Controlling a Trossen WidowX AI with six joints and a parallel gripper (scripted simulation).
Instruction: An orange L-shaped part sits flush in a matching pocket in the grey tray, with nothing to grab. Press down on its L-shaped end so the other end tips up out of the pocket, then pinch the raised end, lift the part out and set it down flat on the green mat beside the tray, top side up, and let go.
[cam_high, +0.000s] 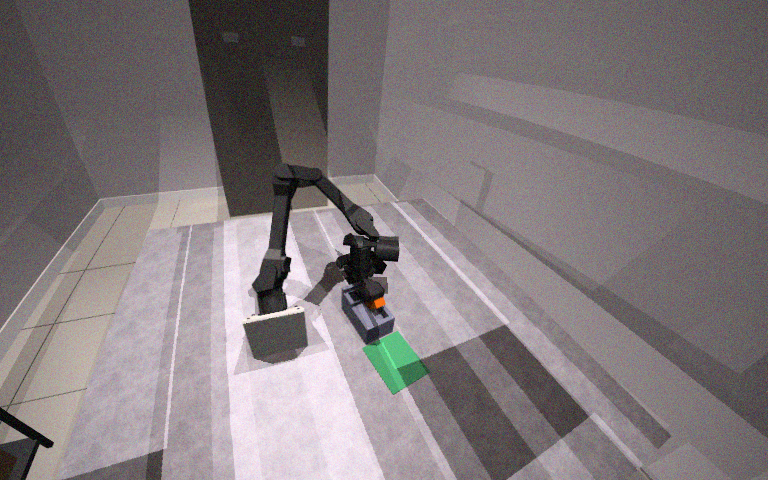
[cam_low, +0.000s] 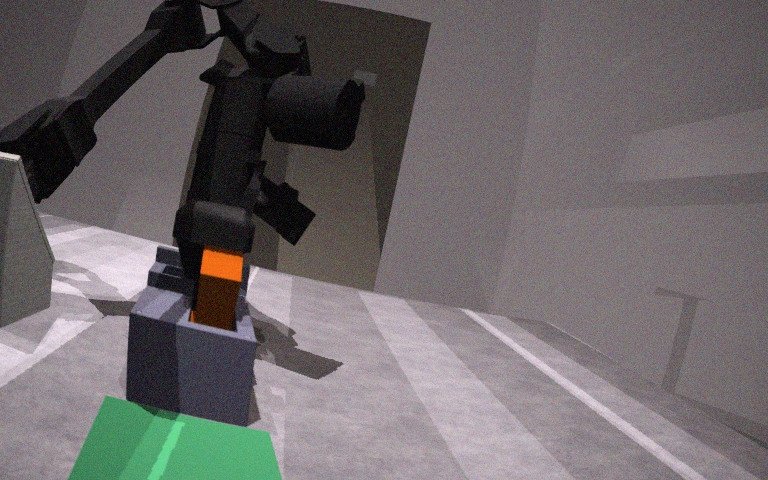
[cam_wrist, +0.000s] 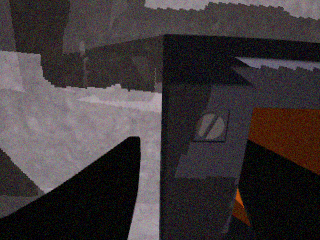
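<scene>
- One black arm (cam_high: 278, 226) (cam_low: 118, 73) is seen, arched from left of centre in the top view, so no choice of a nearer arm is posed.
- The green mat (cam_high: 393, 356) (cam_low: 226, 452) is placed just beyond the tray's near end, low in the exterior frame, and is left unused so far.
- The grey tray (cam_high: 362, 323) (cam_low: 215, 367) (cam_wrist: 200, 160) is aligned from upper left to lower right in the top view, towards the mat.
- The gripper (cam_high: 368, 297) (cam_low: 191, 277) (cam_wrist: 187, 148) is lowered at the tray's upper-left end in the top view. Its fingers are held partly apart, with nothing clamped; contact with the part is judged likely, though the tips are mostly hidden.
- The orange part (cam_high: 377, 302) (cam_low: 219, 288) (cam_wrist: 287, 130) is tipped steeply in its pocket, its raised end shown just below and right of the gripper in the top view. Its long axis is pitched along the tray, and the mat-side end is lifted, its underside bared in the exterior view. The press is judged nearly done; by the coming pinch, that raised end must be reached from the mat side without the part being dropped back.
</scene>
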